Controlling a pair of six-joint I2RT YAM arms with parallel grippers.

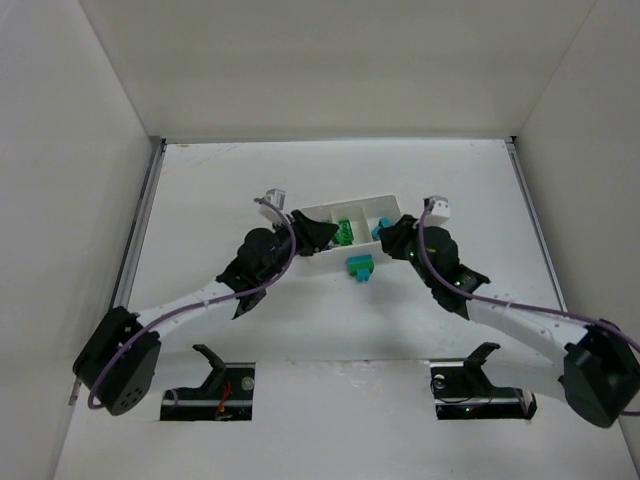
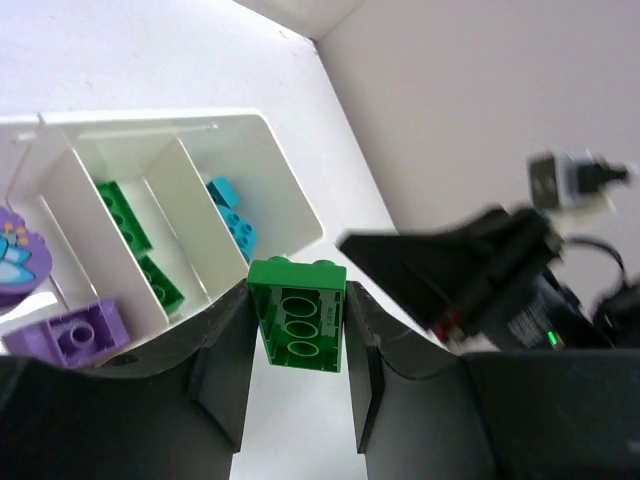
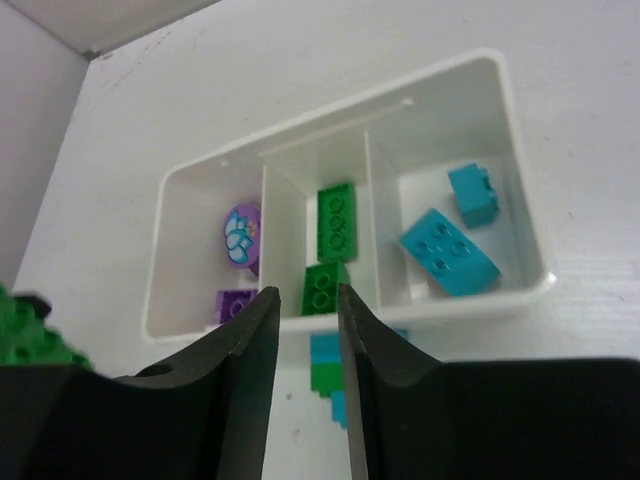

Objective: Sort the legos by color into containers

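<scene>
Light was bright and even, coming from above. It washed out the white desk (image 1: 330, 330) and cast only faint, soft shadows. In the left wrist view the green brick (image 2: 297, 314) was sharp and the right arm (image 2: 520, 285) beyond it was blurred. The jaws close to each wrist lens were dark and soft-edged.

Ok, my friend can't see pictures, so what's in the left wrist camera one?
The left claw pinches a green lego near the corner of a white tray. The tray's three compartments hold purple pieces, green legos and teal legos, one color each.
</scene>
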